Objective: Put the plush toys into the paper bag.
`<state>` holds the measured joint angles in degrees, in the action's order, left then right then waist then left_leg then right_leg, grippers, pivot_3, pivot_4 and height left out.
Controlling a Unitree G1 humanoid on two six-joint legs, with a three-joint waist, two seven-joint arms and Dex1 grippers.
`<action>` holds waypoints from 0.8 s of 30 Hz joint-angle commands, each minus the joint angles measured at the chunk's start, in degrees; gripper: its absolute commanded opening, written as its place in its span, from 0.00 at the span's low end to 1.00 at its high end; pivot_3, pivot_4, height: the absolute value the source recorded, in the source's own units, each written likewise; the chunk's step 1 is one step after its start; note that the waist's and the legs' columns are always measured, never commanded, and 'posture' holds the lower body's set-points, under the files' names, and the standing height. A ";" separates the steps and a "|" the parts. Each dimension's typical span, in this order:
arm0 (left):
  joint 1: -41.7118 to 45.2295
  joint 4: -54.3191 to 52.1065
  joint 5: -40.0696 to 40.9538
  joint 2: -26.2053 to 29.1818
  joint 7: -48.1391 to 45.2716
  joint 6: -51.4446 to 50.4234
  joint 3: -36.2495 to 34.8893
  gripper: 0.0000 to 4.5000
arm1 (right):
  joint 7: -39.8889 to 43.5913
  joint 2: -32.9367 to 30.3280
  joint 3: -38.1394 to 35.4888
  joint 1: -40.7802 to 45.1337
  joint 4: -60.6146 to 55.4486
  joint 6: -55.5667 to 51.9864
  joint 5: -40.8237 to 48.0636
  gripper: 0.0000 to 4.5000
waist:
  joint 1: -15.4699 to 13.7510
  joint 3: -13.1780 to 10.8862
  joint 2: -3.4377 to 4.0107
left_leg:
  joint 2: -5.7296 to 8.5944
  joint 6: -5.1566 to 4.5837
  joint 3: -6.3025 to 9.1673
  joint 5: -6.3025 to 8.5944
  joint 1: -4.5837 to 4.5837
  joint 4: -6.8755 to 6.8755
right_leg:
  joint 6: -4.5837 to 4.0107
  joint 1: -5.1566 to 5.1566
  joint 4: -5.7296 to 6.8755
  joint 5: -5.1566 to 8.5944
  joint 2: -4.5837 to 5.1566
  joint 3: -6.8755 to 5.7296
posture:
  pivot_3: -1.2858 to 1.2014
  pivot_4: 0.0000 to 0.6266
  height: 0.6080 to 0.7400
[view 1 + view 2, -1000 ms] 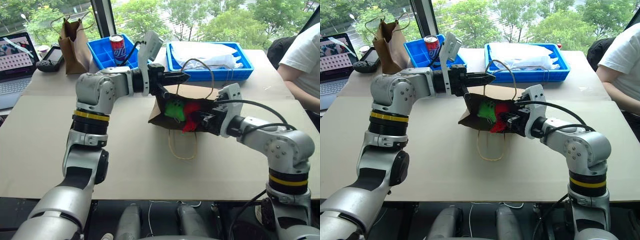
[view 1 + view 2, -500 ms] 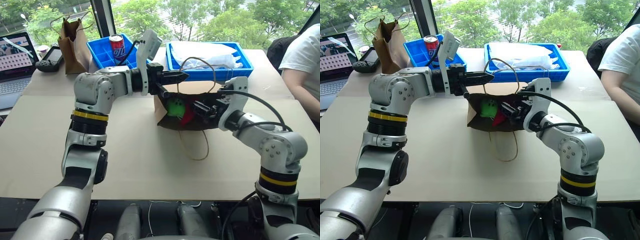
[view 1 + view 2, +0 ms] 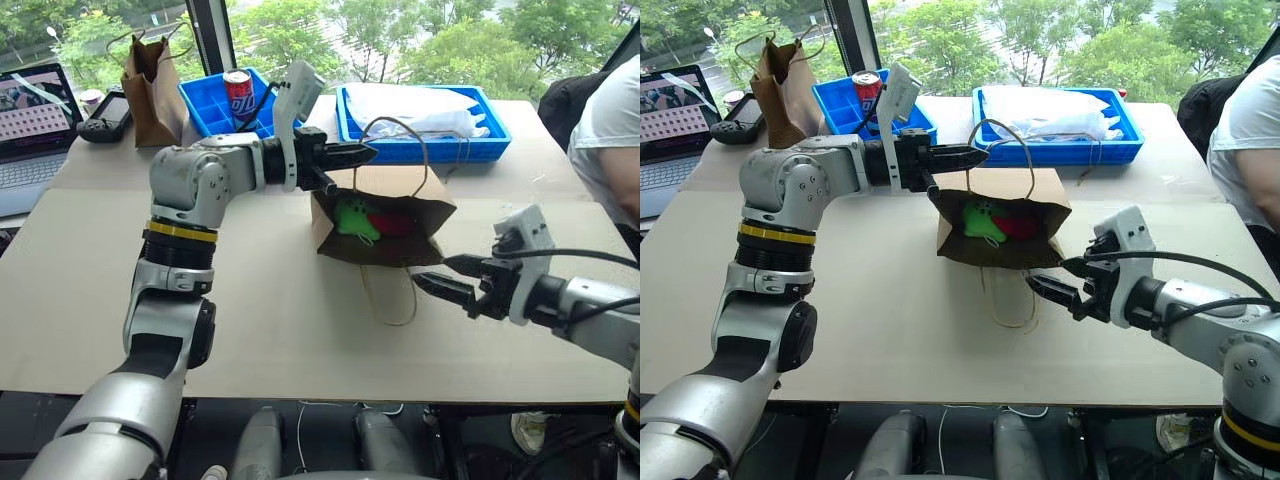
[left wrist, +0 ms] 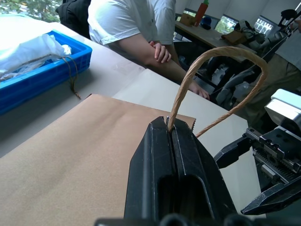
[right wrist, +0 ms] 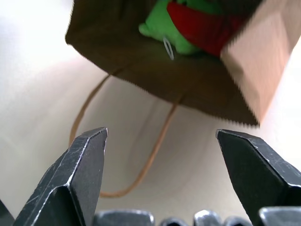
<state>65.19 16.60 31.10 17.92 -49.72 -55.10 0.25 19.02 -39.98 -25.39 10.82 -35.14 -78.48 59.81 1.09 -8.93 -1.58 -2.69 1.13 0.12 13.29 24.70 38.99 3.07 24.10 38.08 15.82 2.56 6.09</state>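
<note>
The paper bag (image 3: 400, 190) lies on its side at the table's middle, its mouth facing me. Inside it rest both plush toys, the green one (image 3: 352, 218) and beside it the red one (image 3: 396, 222). My left gripper (image 3: 366, 152) is shut on the bag's upper handle (image 4: 221, 54), holding the mouth up. Nearer to me and to the right of the bag, my right gripper (image 3: 438, 276) is open and empty, apart from the bag. The wrist view shows its fingertips (image 5: 96, 139) wide apart, facing the bag's mouth (image 5: 141, 70). The lower handle (image 3: 1008, 300) lies flat on the table.
Behind the bag stand a blue tray (image 3: 420, 140) with white plastic in it and a blue divided tray (image 3: 205, 105) with a soda can (image 3: 237, 92). A narrower brown bag (image 3: 150, 80), a laptop (image 3: 30, 115) and a controller (image 3: 105, 115) are far left. A person (image 3: 610, 130) sits right.
My right gripper opened, left the red toy inside the bag and drew back toward me and to the right. The left gripper kept its hold on the handle.
</note>
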 commanded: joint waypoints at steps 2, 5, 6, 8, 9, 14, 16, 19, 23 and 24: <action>1.41 -0.67 0.06 0.14 -0.74 1.49 -0.05 0.00 | -1.71 6.01 1.32 -4.17 1.81 4.47 -0.46 0.91 | 0.20 0.00 0.01 | 0.02 -0.02 -0.03 -0.01 0.00 -0.01 | 0.00 0.04 0.02 0.00 0.01 0.05 | 0.52 0.24 0.81; 1.47 -0.62 -0.11 0.27 -0.92 1.43 0.00 0.00 | -3.23 12.12 2.27 -4.70 3.24 6.41 1.31 0.91 | 0.36 0.00 0.01 | 0.01 -0.02 -0.03 -0.01 -0.01 -0.01 | 0.00 0.05 0.04 0.00 -0.01 0.05 | 0.52 0.24 0.81; 1.48 -0.61 -0.17 0.31 -0.96 1.41 0.01 0.00 | -3.92 14.18 2.24 -4.48 3.91 6.98 2.12 0.91 | 0.35 0.00 0.01 | 0.01 -0.02 -0.03 -0.01 0.00 -0.01 | 0.00 0.06 0.04 0.00 0.00 0.06 | 0.52 0.24 0.81; 1.52 -0.58 -0.24 0.39 -0.98 1.37 0.05 0.00 | -5.27 17.95 2.46 -3.97 5.41 7.87 3.70 0.91 | 0.30 0.00 0.01 | 0.00 -0.02 0.00 -0.02 -0.01 -0.01 | 0.00 0.03 0.04 0.00 -0.01 0.02 | 0.52 0.24 0.81; 1.53 -0.59 -0.24 0.40 -0.95 1.35 0.06 0.00 | -6.47 20.07 2.47 -3.73 6.47 8.29 4.44 0.91 | 0.22 0.00 0.01 | 0.00 -0.02 0.00 -0.02 -0.01 -0.01 | 0.00 0.04 0.04 0.00 -0.01 0.02 | 0.52 0.24 0.81; 1.71 -0.46 -0.47 0.62 -0.91 1.50 0.08 0.00 | -7.59 23.38 2.27 -3.44 7.43 10.01 9.00 0.61 | 0.02 0.00 0.02 | 0.01 -0.02 -0.02 -0.02 0.01 -0.01 | 0.00 0.04 0.02 0.00 0.02 0.02 | 0.52 0.24 0.81; 1.84 -0.32 -0.68 1.15 -1.11 1.63 0.03 0.00 | -6.87 22.44 1.60 -3.20 6.72 10.81 11.65 0.47 | 0.02 0.00 0.02 | 0.01 -0.02 -0.02 -0.02 0.02 -0.01 | 0.00 0.04 0.02 0.00 0.02 0.02 | 0.52 0.24 0.81; 2.49 0.89 -1.41 2.31 -1.44 2.65 -0.34 0.00 | -6.81 20.17 0.75 -1.42 6.93 12.85 12.90 0.24 | 0.03 0.00 0.02 | 0.01 -0.02 -0.02 -0.02 0.01 -0.01 | 0.00 0.04 0.02 0.00 0.02 0.02 | 0.52 0.24 0.81; 3.43 3.77 -2.89 4.62 -1.73 5.26 -0.96 0.00 | -7.98 18.43 1.11 3.68 7.31 15.22 18.99 0.01 | 0.46 0.00 0.02 | -0.01 -0.02 -0.01 -0.02 -0.01 -0.02 | 0.00 0.06 0.04 0.00 -0.02 0.01 | 0.52 0.24 0.81; 3.79 4.47 -3.18 5.17 -1.94 5.88 -1.02 0.00 | -8.90 18.21 1.50 5.61 7.67 15.97 19.94 0.01 | 0.67 -0.01 0.03 | -0.03 -0.02 -0.01 -0.02 -0.04 -0.03 | 0.00 0.05 0.06 0.00 -0.04 0.01 | 0.52 0.24 0.81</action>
<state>66.29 21.22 28.66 22.02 -50.90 -51.39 0.38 10.96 -21.23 -23.52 13.47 -26.41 -65.27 75.80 1.76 -8.94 -1.55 -2.71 1.11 0.11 13.27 24.67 38.96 3.06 24.18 38.14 15.82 2.53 6.10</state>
